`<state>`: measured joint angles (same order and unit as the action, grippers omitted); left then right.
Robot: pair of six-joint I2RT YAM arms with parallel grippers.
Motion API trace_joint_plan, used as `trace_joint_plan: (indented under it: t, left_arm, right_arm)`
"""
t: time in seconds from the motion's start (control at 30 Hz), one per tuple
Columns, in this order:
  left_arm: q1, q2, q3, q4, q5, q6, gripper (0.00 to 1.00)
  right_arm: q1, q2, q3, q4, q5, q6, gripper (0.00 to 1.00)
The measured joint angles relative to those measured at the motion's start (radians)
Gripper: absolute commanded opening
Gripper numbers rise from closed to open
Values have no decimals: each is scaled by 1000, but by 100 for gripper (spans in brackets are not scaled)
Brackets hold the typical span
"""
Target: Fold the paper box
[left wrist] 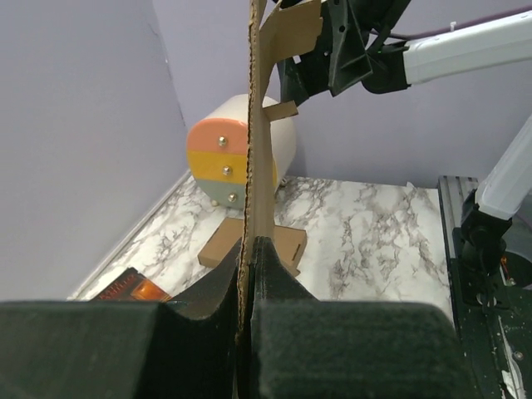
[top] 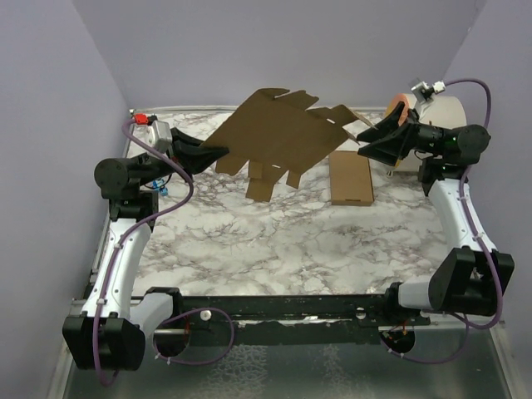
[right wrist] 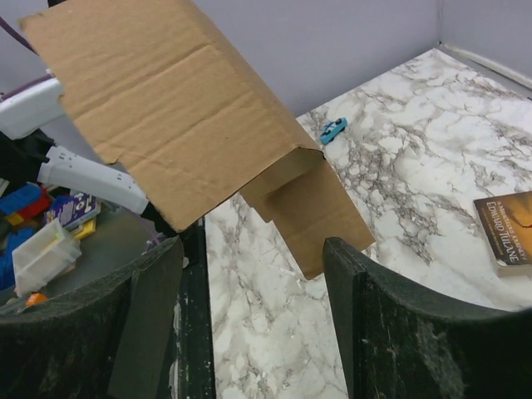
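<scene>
Left hand [top: 218, 153] clamped tight on one edge of the paper box [top: 278, 133], both fingers [left wrist: 283, 291] pressed flat against the cardboard. Sheet is flat and unfolded, held up off the counter [top: 274, 249] at a tilt, stretching from this hand across to the right hand [top: 367, 145]. Right hand's fingers stand wide apart; a bent flap of the sheet hangs just ahead of the gap. Can't tell whether it touches either finger. Below and beside the right hand, a slim brown carton [top: 351, 177] lies flat. Behind that hand, a pale cylinder [left wrist: 249, 150] with an orange, yellow and grey end. Book [right wrist: 507, 233] and small blue toy [right wrist: 333, 130] lie well apart on the marble beyond the right hand.
</scene>
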<state>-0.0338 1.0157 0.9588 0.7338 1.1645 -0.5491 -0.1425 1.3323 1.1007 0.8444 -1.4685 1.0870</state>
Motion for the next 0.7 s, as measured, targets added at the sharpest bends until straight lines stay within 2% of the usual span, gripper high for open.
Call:
trace_joint_plan:
  t: [0.17, 0.3, 0.37, 0.43, 0.53, 0.57, 0.63, 0.7]
  left_arm:
    - [0, 6, 21, 5, 16, -5, 0]
    - [1, 8, 78, -109, 28, 115, 0]
    - [2, 15, 99, -149, 51, 190, 0]
    - [5, 34, 120, -178, 92, 271, 0]
    - [14, 97, 175, -207, 162, 354, 0]
    - [16, 122, 200, -214, 182, 372, 0]
    - [23, 180, 262, -227, 229, 391, 0]
    - [27, 240, 328, -233, 274, 390, 0]
  right_arm:
    - [6, 43, 0, 88, -16, 48, 69]
    - [5, 83, 32, 172, -50, 87, 65]
    - [-5, 80, 54, 135, -66, 5, 65]
    - [-24, 66, 80, -2, -68, -159, 65]
    - [-61, 50, 173, -416, -18, -580, 68]
    - [-71, 48, 199, -524, 10, -694, 71]
    - [-76, 37, 217, -689, 52, -912, 88]
    - [-76, 17, 195, -804, 68, -1107, 97]
